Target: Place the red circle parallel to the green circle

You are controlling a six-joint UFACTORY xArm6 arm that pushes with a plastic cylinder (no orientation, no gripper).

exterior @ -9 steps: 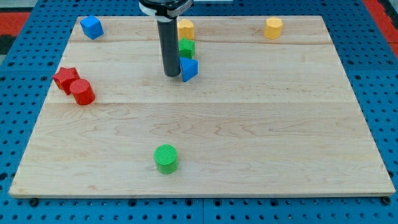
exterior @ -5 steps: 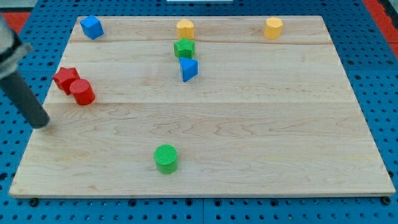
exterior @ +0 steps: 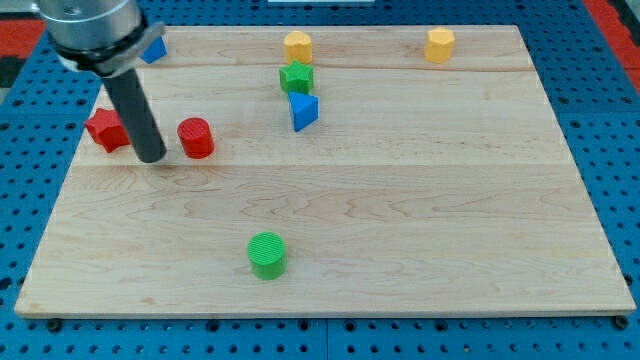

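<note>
Blue perforated panelling surrounds a pale wooden tabletop [exterior: 400, 200], on which eight small blocks are spread. No grasping is possible with this tool: it is a plain dark rod, and its tip [exterior: 151, 158] is seen resting on the wood at the left of the scene. The red circle [exterior: 196, 138] stands just to the right of the tip, near it; whether the two touch cannot be told. The red star [exterior: 105, 130] lies just to the left of the rod, partly hidden behind it. Farther out, a blue block [exterior: 154, 49] is half covered by the arm at the far left. A yellow block [exterior: 298, 45], a green star [exterior: 296, 77] and a blue triangular block [exterior: 303, 111] form a short column at the far centre. A second yellow block [exterior: 439, 44] sits at the far right. The green circle [exterior: 267, 254] stands alone near the near edge, well apart from the red circle.

Several risks are judged from this layout. An off-centre push may cause the round red block to roll or slip sideways off the tip. A push continued to the right may carry it into the blue triangular block. A return sweep to the left may displace the red star. An overlong push toward the near side may strike the green circle and shift the reference.
</note>
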